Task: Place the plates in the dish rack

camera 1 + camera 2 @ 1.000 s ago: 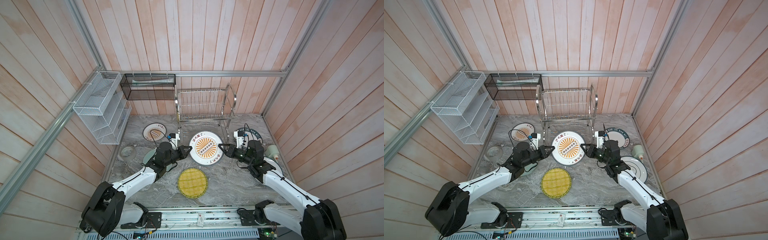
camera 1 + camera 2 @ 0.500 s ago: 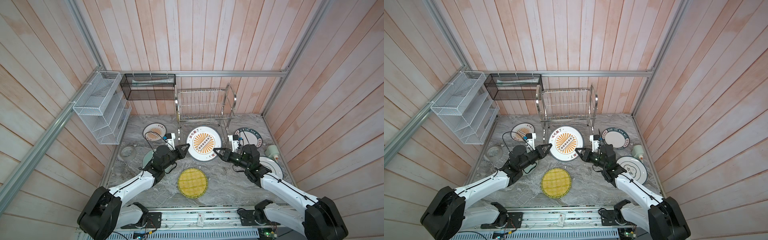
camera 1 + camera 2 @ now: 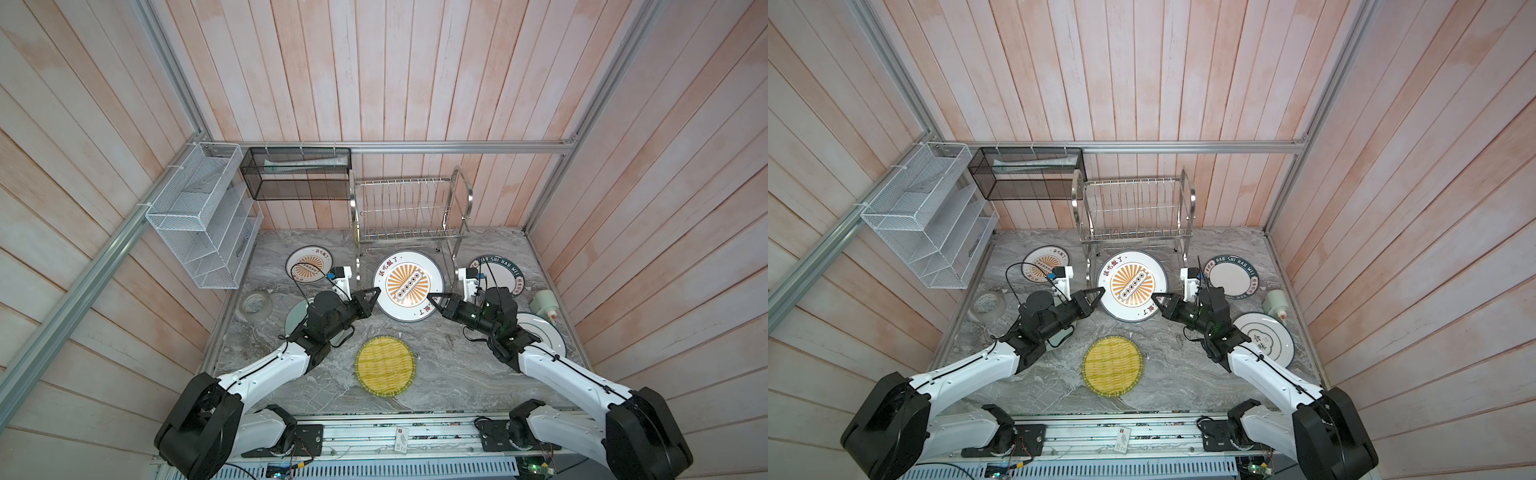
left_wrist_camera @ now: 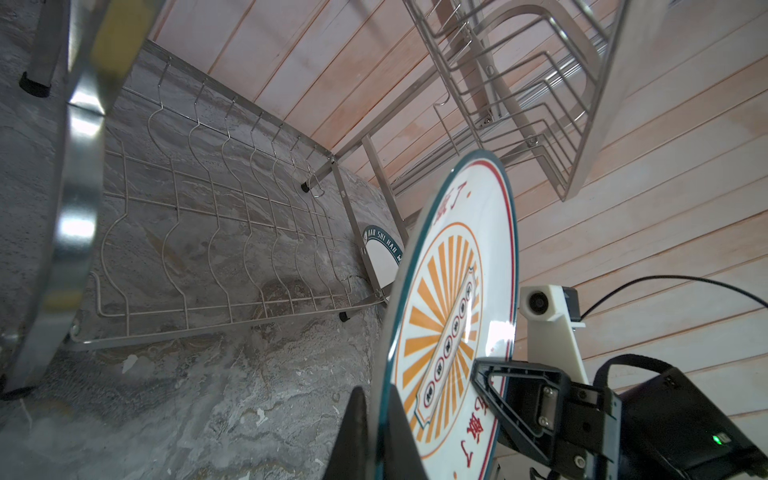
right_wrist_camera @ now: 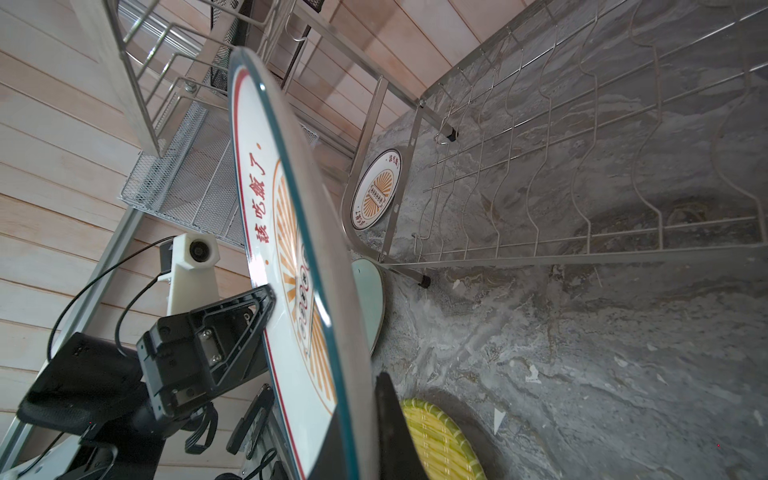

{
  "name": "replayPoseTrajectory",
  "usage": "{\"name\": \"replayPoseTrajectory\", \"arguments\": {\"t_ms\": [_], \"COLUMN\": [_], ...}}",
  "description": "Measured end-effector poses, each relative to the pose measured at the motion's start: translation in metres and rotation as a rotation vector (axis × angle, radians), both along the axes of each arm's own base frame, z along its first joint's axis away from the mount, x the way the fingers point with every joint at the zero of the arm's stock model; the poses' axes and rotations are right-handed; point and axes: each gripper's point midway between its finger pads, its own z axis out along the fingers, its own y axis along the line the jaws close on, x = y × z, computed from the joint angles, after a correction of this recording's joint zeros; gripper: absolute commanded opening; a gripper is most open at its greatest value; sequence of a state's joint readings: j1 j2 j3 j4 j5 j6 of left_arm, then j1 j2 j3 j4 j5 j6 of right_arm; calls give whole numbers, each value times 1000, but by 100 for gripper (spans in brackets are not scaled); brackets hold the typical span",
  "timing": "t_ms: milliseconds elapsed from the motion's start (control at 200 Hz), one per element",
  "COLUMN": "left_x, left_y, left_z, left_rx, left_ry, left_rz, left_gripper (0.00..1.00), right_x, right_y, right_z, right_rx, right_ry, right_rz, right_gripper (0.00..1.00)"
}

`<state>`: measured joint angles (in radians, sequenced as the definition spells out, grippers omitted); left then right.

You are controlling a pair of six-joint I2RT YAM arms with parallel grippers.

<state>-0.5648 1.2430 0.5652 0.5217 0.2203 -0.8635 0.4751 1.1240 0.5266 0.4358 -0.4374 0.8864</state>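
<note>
A large white plate with an orange sunburst (image 3: pixel 409 286) (image 3: pixel 1131 284) hangs above the counter just in front of the dish rack (image 3: pixel 409 208) (image 3: pixel 1136 208). My left gripper (image 3: pixel 374 293) (image 4: pixel 378 436) is shut on its left rim. At the opposite rim my right gripper (image 3: pixel 432 297) (image 5: pixel 365 440) is shut on the same plate (image 4: pixel 449 311) (image 5: pixel 282 208). Flat on the counter lie a smaller sunburst plate (image 3: pixel 309 268), a yellow woven plate (image 3: pixel 385 366), a lettered green-rimmed plate (image 3: pixel 513 272) and a cloud plate (image 3: pixel 544 336). A pale green plate (image 5: pixel 370 291) lies mostly under my left arm.
A grey tape roll (image 3: pixel 255 305) sits at the left counter edge. On the left wall hangs a white mesh organizer (image 3: pixel 203 220), and a black mesh basket (image 3: pixel 297 178) hangs at the back. A small pale bottle (image 3: pixel 544 303) lies by the right wall.
My right gripper moved in from the right and closed on the sunburst plate's rim. The plate turned and shifted slightly toward the rack. My left gripper kept its grip.
</note>
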Motion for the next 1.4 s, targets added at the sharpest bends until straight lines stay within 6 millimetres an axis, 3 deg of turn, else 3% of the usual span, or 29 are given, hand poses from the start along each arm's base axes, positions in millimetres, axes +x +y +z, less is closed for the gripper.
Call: {"name": "replayPoseTrajectory", "arguments": {"t_ms": [120,535,660,795,860,1035,1120,1265,1400], "left_x": [0,-3,-4,-4,-4,-5,-1,14,28], "left_y": [0,-5,-5,-6,-6,-1,5,20,38], "left_z": [0,3,4,4,5,9,14,24,20], "left_rx": [1,-20,-23,-15,-13,34,81,182,289], "left_ry": [-2,0,-3,-9,-15,-34,-49,-57,-50], "left_rz": [-1,-21,-22,-25,-25,-8,25,120,190], "left_gripper": [0,32,44,72,79,84,91,96,98], "right_x": [0,-3,-3,-2,-3,-6,-6,-7,-8], "right_y": [0,-7,-14,-22,-25,-32,-35,-41,-46], "right_z": [0,6,4,-1,-2,2,6,11,17], "right_rx": [3,-45,-78,-112,-126,-155,-164,-183,-200], "right_ry": [1,-56,-60,-54,-55,-73,-86,-102,-120], "right_rz": [-3,-17,-38,-61,-68,-83,-89,-99,-107], "right_gripper": [0,0,0,0,0,0,0,0,0]}}
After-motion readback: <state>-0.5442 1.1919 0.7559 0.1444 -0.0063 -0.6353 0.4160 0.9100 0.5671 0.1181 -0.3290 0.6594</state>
